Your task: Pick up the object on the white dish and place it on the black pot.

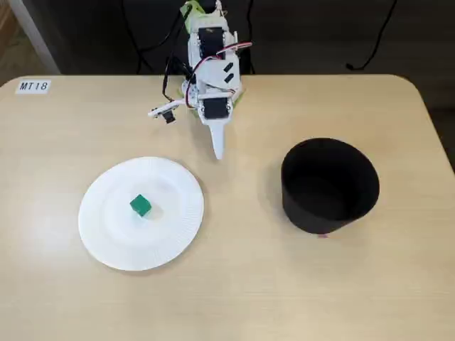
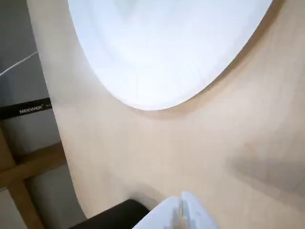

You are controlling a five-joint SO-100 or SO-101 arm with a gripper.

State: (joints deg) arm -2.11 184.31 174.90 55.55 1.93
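A small green cube (image 1: 140, 205) lies near the middle of the white dish (image 1: 106, 234) on the left part of the table. The black pot (image 1: 307, 215) stands upright at the right. My gripper (image 1: 218, 148) is at the back centre, pointing down at the table just beyond the dish's far right rim, with jaws together and nothing between them. In the wrist view my gripper (image 2: 182, 213) shows at the bottom edge, the dish (image 2: 167, 47) fills the top, and a dark edge of the pot (image 2: 112, 217) sits at the bottom left. The cube is out of the wrist view.
A label reading MT18 (image 1: 33, 86) is stuck at the table's back left corner. Cables hang behind the arm's base (image 1: 206, 42). The light wooden table (image 1: 234, 284) ends just past the pot on the right.
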